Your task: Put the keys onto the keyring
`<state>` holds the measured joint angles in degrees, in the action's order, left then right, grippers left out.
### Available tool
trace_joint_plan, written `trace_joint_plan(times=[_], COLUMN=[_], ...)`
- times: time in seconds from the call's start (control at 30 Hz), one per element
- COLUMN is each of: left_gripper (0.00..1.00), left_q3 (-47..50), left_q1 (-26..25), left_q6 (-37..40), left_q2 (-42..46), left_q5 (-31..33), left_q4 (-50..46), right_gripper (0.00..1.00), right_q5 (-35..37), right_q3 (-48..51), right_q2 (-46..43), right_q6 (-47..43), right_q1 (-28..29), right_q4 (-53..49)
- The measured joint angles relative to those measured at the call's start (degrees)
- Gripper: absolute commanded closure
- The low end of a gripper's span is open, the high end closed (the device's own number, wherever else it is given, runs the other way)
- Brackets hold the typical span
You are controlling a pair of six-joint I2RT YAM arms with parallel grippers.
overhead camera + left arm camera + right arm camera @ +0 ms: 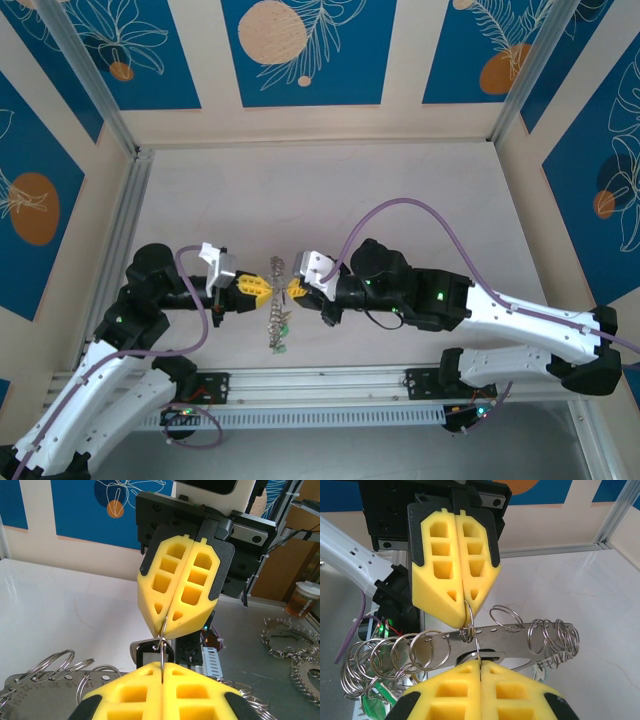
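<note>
Above the surface, close to the middle of its near edge, the 2 arms meet nose to nose. A flat metal strip hung with many wire loops sits between them. Its long axis runs from near edge toward far edge, square across the line joining the grippers.

The left gripper and right gripper both have their fingers pressed fully together, each pinching 1 thin wire that crosses the short gap between their tips. I take that wire for the keyring.

The keys, with the dark-framed tag showing, hang at that wire just beyond the left gripper's tips and under the right's, nearer the right. Any threading probably has to run along the wire.
</note>
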<state>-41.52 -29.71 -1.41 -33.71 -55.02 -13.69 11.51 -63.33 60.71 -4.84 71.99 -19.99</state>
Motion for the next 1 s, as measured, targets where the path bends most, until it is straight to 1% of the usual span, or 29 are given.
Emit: trace_joint_plan(times=[1.0], left_gripper=[1.0], left_q3=[0.0], left_q1=[0.0], left_q6=[0.0], left_q2=[0.0], left_q5=[0.0], left_q4=[0.0], right_gripper=[1.0], right_q5=[-1.2], right_q3=[0.0], right_q2=[-0.3], right_q6=[1.5], right_q1=[-0.8], right_q4=[0.0])
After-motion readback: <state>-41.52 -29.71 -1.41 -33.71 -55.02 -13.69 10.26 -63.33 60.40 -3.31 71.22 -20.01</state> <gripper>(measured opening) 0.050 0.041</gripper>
